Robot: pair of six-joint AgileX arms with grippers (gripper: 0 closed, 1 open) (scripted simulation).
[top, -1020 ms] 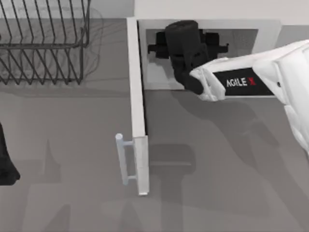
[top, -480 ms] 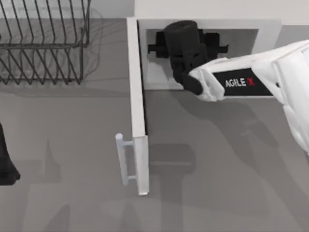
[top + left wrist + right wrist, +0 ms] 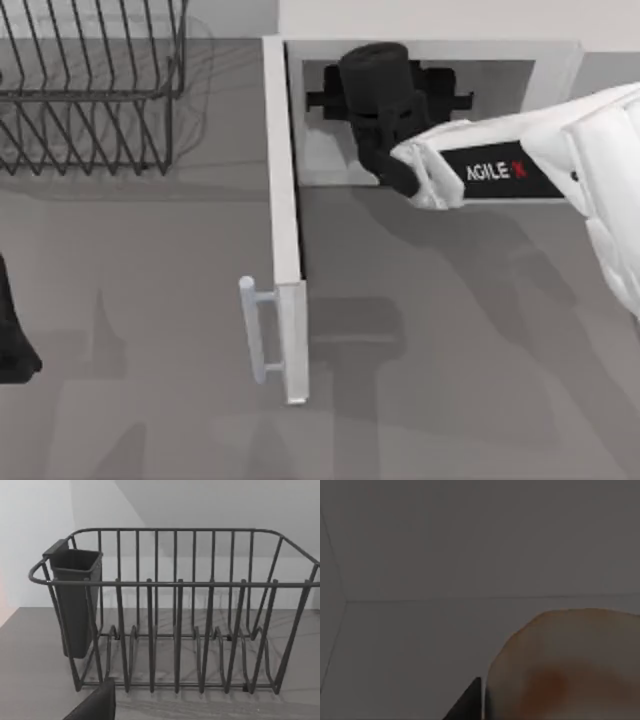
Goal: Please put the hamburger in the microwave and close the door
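- Grey table [image 3: 150,330]: right gripper [image 3: 385,100] reaches inside the microwave [image 3: 555,60]; I cannot tell its jaw state.
- Burger [image 3: 570,665] sits close beside the jaws; a hasty retreat may drag it out.
- Door [image 3: 285,230] stands open; left gripper [image 3: 12,330] idles.

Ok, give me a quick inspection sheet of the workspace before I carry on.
Surface: grey table.
Job's things: golden orange-brown hamburger bun inside the light grey cavity of the white microwave; flat white door with silver bar handle swung open.
Clutter: black wire dish rack with dark cup holder, at the table's far left.
Grippers: right gripper reaching into the cavity; left gripper parked at the left edge.
Cables: nothing seen.
Surroundings: pale wall.
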